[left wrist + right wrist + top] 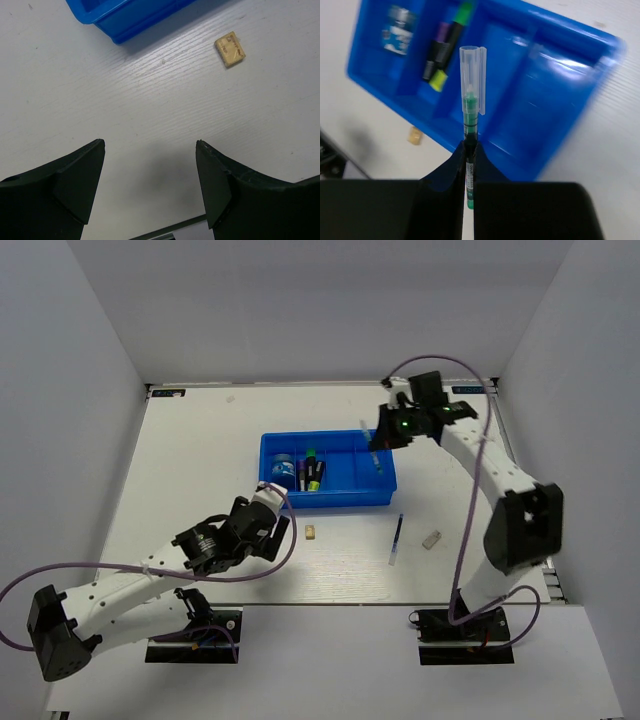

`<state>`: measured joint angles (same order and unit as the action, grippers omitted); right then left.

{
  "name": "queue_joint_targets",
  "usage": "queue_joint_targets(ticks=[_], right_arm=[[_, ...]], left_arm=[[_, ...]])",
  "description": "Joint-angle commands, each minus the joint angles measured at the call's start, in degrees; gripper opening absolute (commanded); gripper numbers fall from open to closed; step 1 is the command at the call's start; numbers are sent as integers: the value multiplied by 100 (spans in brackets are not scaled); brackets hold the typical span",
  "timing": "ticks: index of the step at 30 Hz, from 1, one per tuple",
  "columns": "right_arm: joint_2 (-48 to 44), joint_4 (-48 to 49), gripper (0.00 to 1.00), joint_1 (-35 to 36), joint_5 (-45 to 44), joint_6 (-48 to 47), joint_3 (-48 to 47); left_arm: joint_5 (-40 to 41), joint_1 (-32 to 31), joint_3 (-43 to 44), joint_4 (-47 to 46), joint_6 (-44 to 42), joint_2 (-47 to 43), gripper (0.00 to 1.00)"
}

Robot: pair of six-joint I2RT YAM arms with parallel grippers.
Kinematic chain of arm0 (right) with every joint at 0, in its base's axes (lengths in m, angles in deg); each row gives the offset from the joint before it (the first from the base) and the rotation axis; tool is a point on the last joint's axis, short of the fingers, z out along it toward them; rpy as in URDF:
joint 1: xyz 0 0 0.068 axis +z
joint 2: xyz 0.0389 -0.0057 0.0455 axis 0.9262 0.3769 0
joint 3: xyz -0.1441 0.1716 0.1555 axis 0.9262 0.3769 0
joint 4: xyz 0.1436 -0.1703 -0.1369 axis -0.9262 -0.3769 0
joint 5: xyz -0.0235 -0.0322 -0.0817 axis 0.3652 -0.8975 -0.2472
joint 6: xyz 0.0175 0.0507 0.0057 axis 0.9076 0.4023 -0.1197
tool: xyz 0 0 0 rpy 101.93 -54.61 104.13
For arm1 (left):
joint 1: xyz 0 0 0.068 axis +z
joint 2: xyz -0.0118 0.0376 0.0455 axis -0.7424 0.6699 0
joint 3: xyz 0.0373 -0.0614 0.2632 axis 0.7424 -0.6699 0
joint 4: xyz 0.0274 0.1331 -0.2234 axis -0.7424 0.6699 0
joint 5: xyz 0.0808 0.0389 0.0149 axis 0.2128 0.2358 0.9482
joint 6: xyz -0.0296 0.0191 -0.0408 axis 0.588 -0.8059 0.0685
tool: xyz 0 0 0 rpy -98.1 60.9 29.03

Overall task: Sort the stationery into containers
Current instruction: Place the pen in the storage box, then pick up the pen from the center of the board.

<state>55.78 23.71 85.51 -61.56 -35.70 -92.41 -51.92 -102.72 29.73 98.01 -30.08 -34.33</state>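
The blue tray (376,497) lies mid-table. Its left compartment holds the blue roll (282,470), and the one beside it holds dark markers with yellow-green caps (313,473). My right gripper (385,436) is shut on a green pen with a clear cap (472,75) and holds it above the tray's (560,90) right side. The roll (397,29) and markers (442,50) also show there. My left gripper (150,145) is open and empty above the table, just in front of the tray's left corner (125,17). The tan block (230,49) lies to its right.
On the table in front of the tray lie the tan block (313,532), a thin blue-tipped pen (397,538) and a pale grey block (432,538). White walls enclose the table on three sides. The tray's two right compartments look empty.
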Motion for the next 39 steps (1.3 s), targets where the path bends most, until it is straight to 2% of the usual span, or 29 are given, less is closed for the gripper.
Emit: queue_joint_targets(ticks=[1, 4, 6, 8, 12, 14, 15, 17, 18, 20, 23, 24, 25, 27, 28, 29, 30, 31, 32, 33, 34, 35, 36, 37, 38, 39], right_arm=[[935, -138, 0, 484, 1215, 289, -619], [1472, 82, 0, 722, 758, 676, -1295], [2000, -102, 0, 801, 321, 1028, -1883], [2334, -207, 0, 845, -58, 1231, -2122], [2309, -173, 0, 942, -797, 1320, -2018], [2326, -304, 7, 977, -1079, 1259, -1974], [2335, -392, 19, 960, -1071, 1180, -1965], [2335, -497, 30, 986, -1027, 1110, -1886], [2326, -489, 39, 986, -949, 1057, -1825], [2265, -516, 44, 995, -799, 1004, -1745], [2116, -568, 44, 986, -632, 916, -1737], [2063, -568, 44, 977, -605, 907, -1719], [1993, -534, 39, 960, -614, 889, -1693], [1659, -542, 27, 933, -701, 837, -1561], [1562, -568, 6, 933, -815, 767, -1447], [1066, -568, 0, 933, -1434, 644, -1220], [869, -386, 0, 942, -1744, 600, -1061], [667, -253, 0, 933, -2470, 495, -625], [-31, -104, 0, 916, -2782, 328, -377], [-247, 315, 0, 811, -3446, 292, 296], [-432, 458, 4, 775, -4009, 205, 511], [-973, 530, 11, 723, -4233, 230, 705], [-1118, 713, 18, 531, -4905, 256, 1264], [-1232, 723, 20, 468, -5086, 352, 1417], [-1503, 663, 19, 407, -5148, 388, 1541], [-1567, 601, 19, 180, -4931, 345, 1751]], left_arm=[[-102, -41, 239, -81, 139, 48, 83], [-207, -24, 266, -151, 219, 92, 83], [-251, -41, 275, -221, 315, 118, 83], [-356, -59, 274, -326, 359, 162, 82], [-436, -120, 336, -467, 377, 250, 81], [-480, -155, 406, -529, 359, 408, 81], [-515, -216, 476, -633, 333, 443, 80], [-506, -348, 599, -696, 316, 706, 78], [-532, -392, 722, -827, 289, 777, 77], [-515, -533, 1028, -898, 237, 1163, 74], [-506, -779, 1459, -1065, 184, 1673, 58], [-515, -919, 1539, -1187, 166, 1952, 52], [-506, -963, 1610, -1223, 166, 2042, 38], [-532, -1104, 1795, -1486, 201, 2340, 26], [-550, -1139, 1830, -1565, 245, 2412, 17], [-550, -1175, 1856, -1897, 306, 2473, 14], [-594, -1244, 1839, -2039, 385, 2674, 14], [-611, -1315, 1848, -2171, 438, 2754, 11], [-612, -1385, 1839, -2590, 526, 2825, 11], [-646, -1395, 1856, -2708, 657, 3147, 11], [-664, -1421, 1865, -2839, 710, 3272, 11], [-734, -1438, 1978, -3162, 902, 3543, 21], [-822, -1439, 2041, -3235, 983, 3694, 25], [-936, -1447, 2302, -3314, 1044, 4000, 29], [-980, -1439, 2418, -3411, 1262, 4342, 38], [-1033, -1447, 2532, -3429, 1317, 4511, 42]])
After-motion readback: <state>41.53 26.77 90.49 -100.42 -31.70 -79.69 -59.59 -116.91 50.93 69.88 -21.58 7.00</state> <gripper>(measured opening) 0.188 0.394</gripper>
